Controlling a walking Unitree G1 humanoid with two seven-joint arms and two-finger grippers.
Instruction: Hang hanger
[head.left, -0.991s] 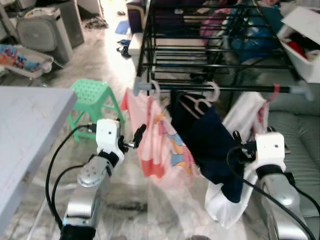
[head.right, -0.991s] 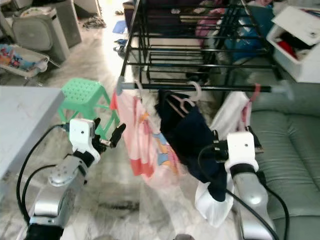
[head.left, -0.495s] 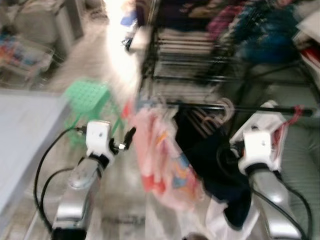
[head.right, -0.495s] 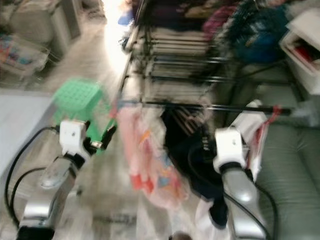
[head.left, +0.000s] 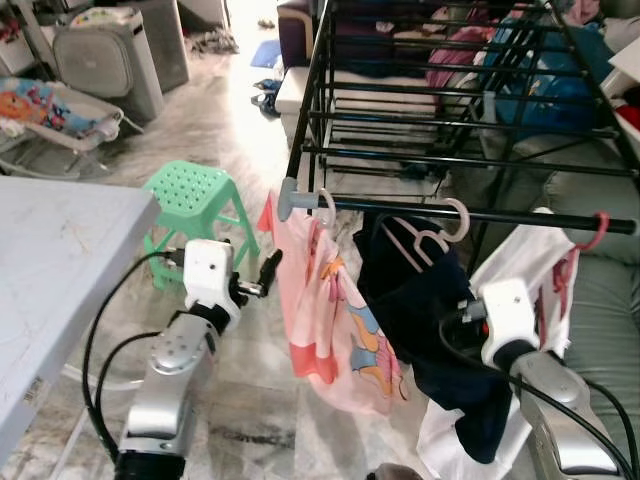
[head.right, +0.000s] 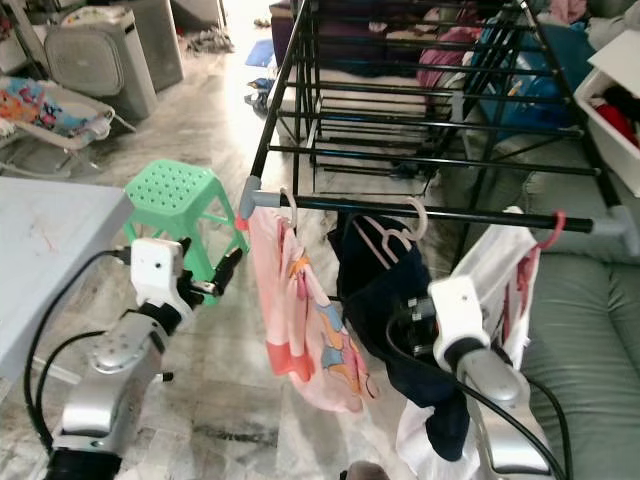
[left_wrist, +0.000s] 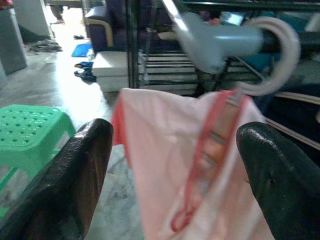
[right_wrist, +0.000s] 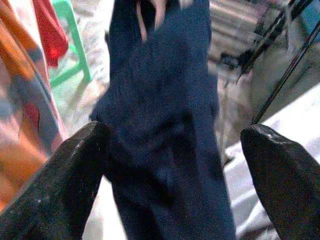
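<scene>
Claws both spread apart, left claw (head.left: 268, 268) beside pink garment (head.left: 335, 320), right claw (right_wrist: 170, 165) facing navy garment (head.left: 440, 330).

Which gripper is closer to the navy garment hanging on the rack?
Right. The right gripper points straight at the navy garment, close in front of it. The left gripper is beyond the pink garment, facing that one instead.

Black metal rack (head.left: 450, 95), perforated plastic stool (head.left: 190, 190)
</scene>
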